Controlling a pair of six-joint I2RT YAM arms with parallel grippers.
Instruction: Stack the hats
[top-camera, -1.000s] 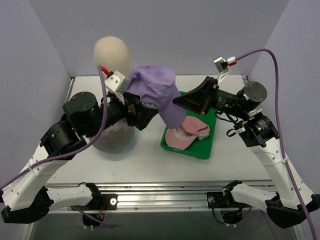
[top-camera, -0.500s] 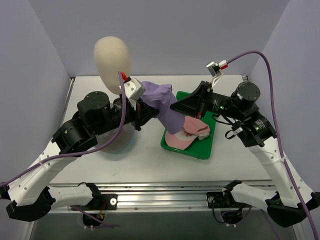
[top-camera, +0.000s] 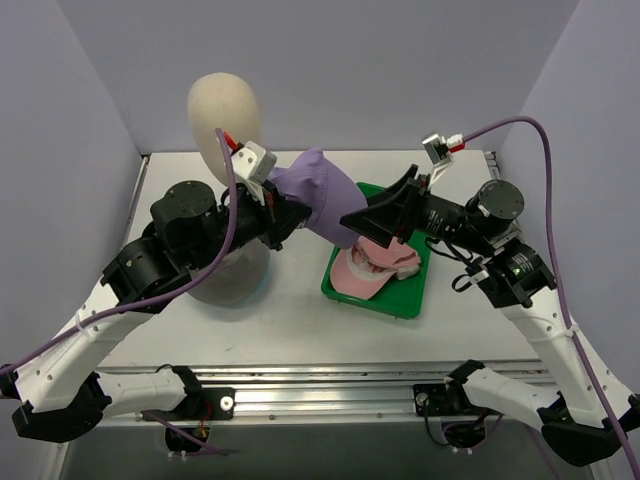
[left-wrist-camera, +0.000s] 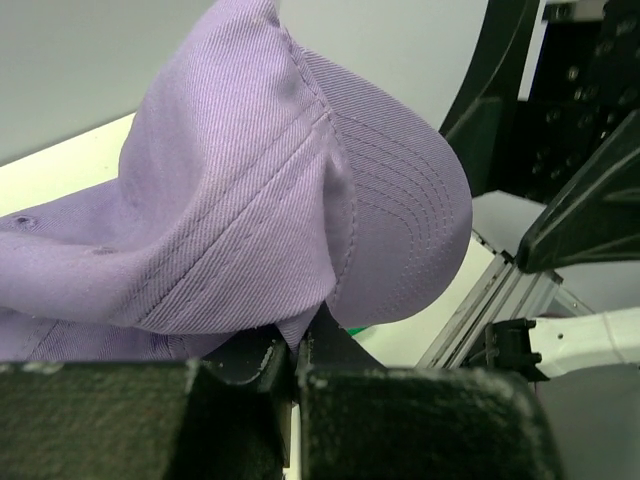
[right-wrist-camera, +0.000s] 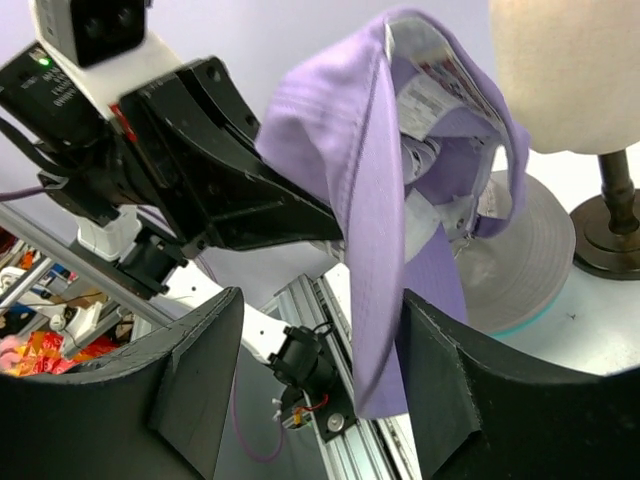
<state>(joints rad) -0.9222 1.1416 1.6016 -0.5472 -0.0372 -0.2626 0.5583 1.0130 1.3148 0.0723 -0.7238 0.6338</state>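
Observation:
The lilac cap (top-camera: 325, 192) hangs in the air between the two arms, above the left end of the green tray. My left gripper (top-camera: 288, 216) is shut on a fold at its edge (left-wrist-camera: 297, 345). My right gripper (top-camera: 368, 226) is open, its fingers (right-wrist-camera: 190, 380) standing either side of the cap's hanging brim (right-wrist-camera: 375, 250) without pinching it. A pink cap (top-camera: 375, 268) lies in the tray. The grey floppy hat (top-camera: 235, 282) lies flat on the table, mostly under my left arm, and also shows in the right wrist view (right-wrist-camera: 530, 260).
The green tray (top-camera: 385, 305) sits right of centre. A cream mannequin head (top-camera: 225, 108) on a brown stand (right-wrist-camera: 615, 230) rises at the back left, close behind the grey hat. Purple cables loop over both arms. Walls close in on three sides.
My left gripper shut on the lilac cap. My right gripper then opened off its brim. The cap sank lower but otherwise stayed about where it was.

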